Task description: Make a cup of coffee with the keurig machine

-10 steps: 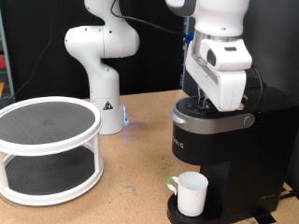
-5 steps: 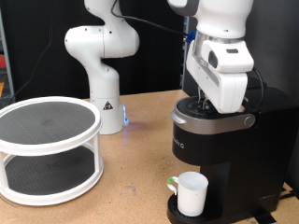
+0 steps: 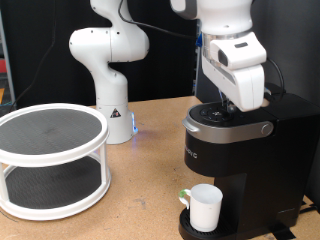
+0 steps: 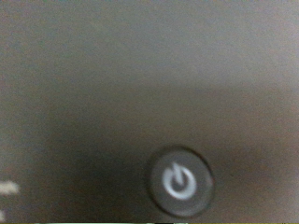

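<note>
The black keurig machine stands at the exterior view's right, its lid down and its silver-grey handle at the front of the top. The white cup stands upright on the drip tray under the spout. My gripper hangs just above the machine's top, its fingertips dark and partly hidden by the white hand. Nothing shows between the fingers. The wrist view shows only the machine's matte black top, very close, with a round power button; no fingers show in it.
A white two-tier round rack with dark mesh shelves stands at the exterior view's left. A second white robot arm stands behind the middle, with a small blue light at its base. The table is brown wood.
My gripper has risen a little off the machine's top and shifted slightly. The cup and the machine have not moved.
</note>
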